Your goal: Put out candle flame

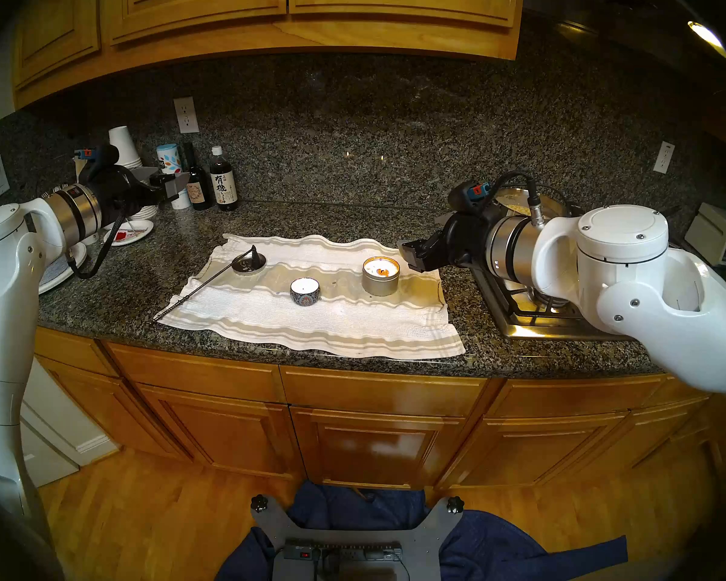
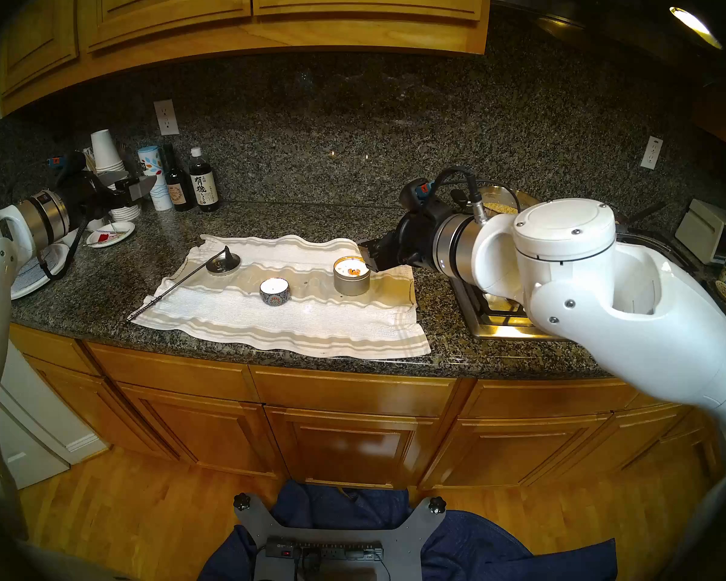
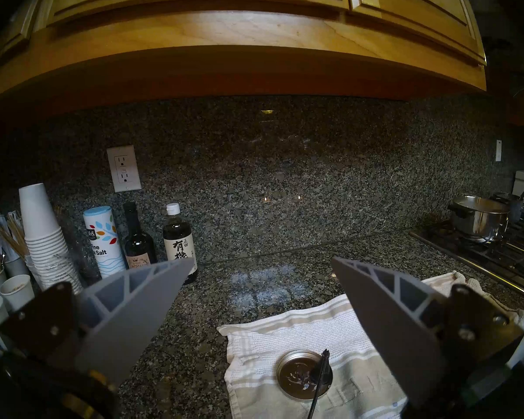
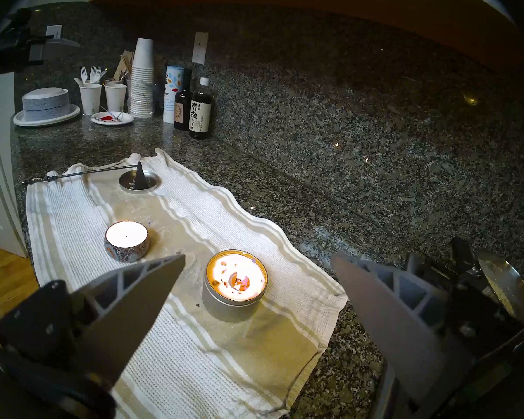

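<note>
A silver tin candle [image 1: 380,275] [image 4: 236,285] burns on a striped towel [image 1: 311,316], glowing orange in the right wrist view. Left of it stands a small patterned candle [image 1: 304,291] [image 4: 126,240] with white wax; I see no flame on it. A long black candle snuffer [image 1: 210,279] [image 4: 103,173] lies with its cone on a metal lid [image 1: 250,265] [image 3: 304,374]. My right gripper [image 1: 411,255] [image 4: 257,258] hovers open just right of the tin candle. Over the counter's left end, well above the lid, my left gripper [image 1: 170,186] [image 3: 262,262] is open and holds nothing.
Paper cups [image 1: 123,148], a salt canister [image 3: 103,241] and two dark bottles [image 1: 223,182] line the back left wall. Plates [image 1: 128,232] sit under the left arm. A gas stove [image 1: 533,307] with a pot [image 3: 478,220] lies right of the towel.
</note>
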